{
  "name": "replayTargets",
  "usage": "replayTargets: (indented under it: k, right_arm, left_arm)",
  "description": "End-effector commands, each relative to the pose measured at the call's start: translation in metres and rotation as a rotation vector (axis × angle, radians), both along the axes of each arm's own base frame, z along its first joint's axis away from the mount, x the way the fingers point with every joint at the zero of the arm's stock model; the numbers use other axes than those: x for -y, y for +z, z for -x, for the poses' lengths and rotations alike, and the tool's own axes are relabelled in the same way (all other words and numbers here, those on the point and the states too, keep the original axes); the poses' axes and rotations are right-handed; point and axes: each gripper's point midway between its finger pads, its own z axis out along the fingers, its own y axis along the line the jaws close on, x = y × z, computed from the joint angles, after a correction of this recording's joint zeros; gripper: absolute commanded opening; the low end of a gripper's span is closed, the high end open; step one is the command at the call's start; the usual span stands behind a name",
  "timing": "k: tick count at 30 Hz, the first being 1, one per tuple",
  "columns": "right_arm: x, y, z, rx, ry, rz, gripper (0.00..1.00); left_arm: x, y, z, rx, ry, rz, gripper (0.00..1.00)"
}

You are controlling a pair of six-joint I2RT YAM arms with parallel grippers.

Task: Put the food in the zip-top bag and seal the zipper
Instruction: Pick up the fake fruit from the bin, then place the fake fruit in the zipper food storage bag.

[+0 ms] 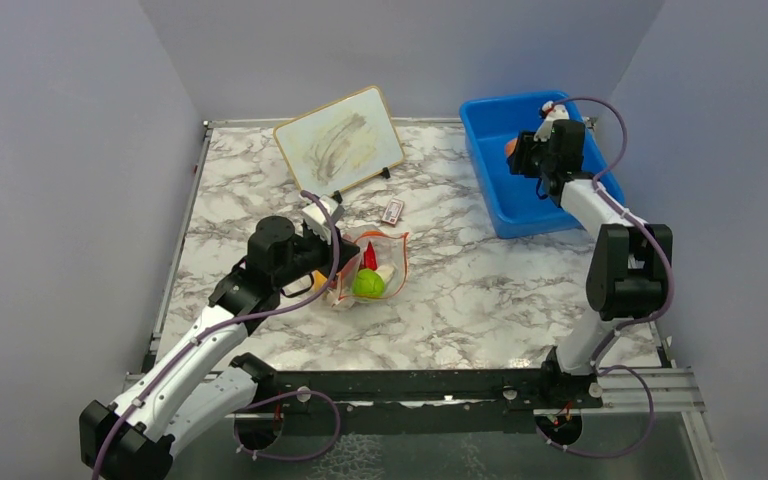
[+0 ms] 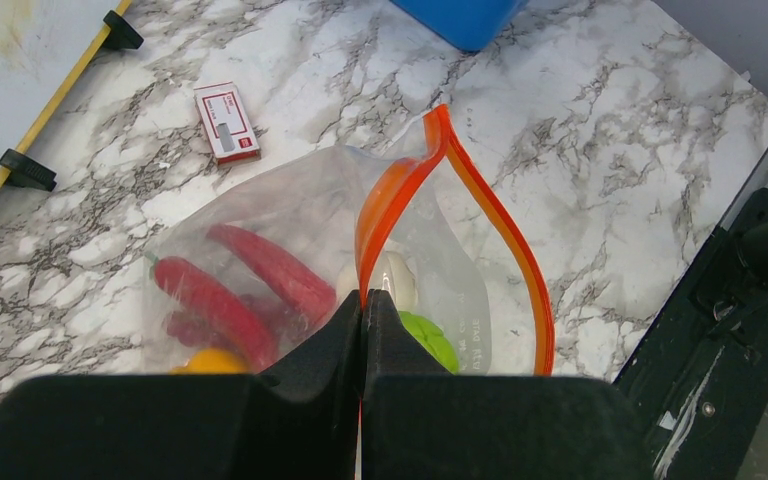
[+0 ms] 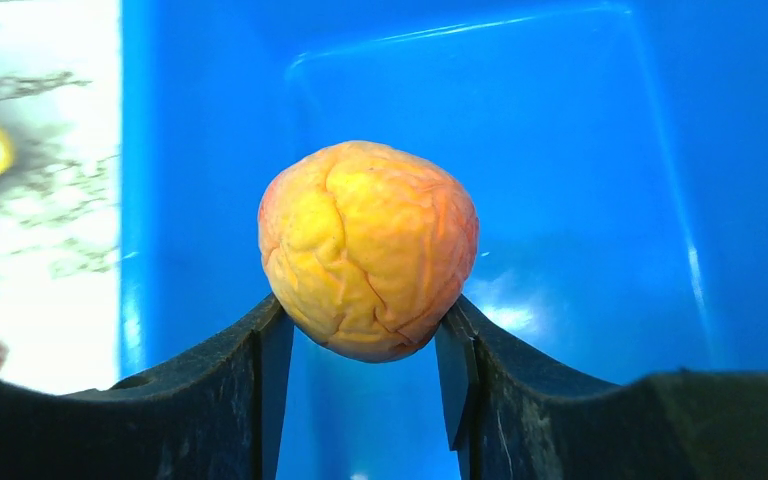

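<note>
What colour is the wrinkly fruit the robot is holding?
The fruit is yellow-orange with reddish edges; right wrist view.

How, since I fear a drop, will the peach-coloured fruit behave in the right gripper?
The peach-coloured fruit is round, so it may roll or slip from the right gripper, whose fingers pinch only its lower half. Its wrinkled skin suggests something soft and light.

white marble-patterned table [image 1: 480,300], grey veins; blue plastic bin [image 1: 515,210], solid colour; wrinkled yellow-orange round fruit [image 3: 368,250], reddish blush at edges; clear crinkly plastic bag [image 2: 290,190], red-orange zipper strip [image 2: 522,262]; showing through it: long red chili [image 2: 275,268], lime-green round fruit [image 1: 367,284]; small red-and-white box [image 2: 227,121].
</note>
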Motion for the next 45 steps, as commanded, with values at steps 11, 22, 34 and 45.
replayTargets:
  k: [11,22,34,45]
  right_arm:
    - [-0.096,0.049,0.100,0.016,0.287,-0.284,0.42]
    - [-0.170,0.055,0.169,0.002,0.497,-0.339,0.42]
    - [-0.253,0.061,0.261,-0.052,0.715,-0.445,0.42]
    - [-0.307,0.067,0.297,-0.077,0.829,-0.449,0.45]
  left_arm:
    - [-0.001,0.005,-0.004,0.034,0.012,0.010,0.00]
    - [-0.003,-0.002,-0.008,0.024,0.027,-0.013,0.00]
    - [-0.003,-0.006,-0.011,0.021,0.034,-0.025,0.00]
    - [-0.003,-0.007,-0.011,0.018,0.035,-0.026,0.00]
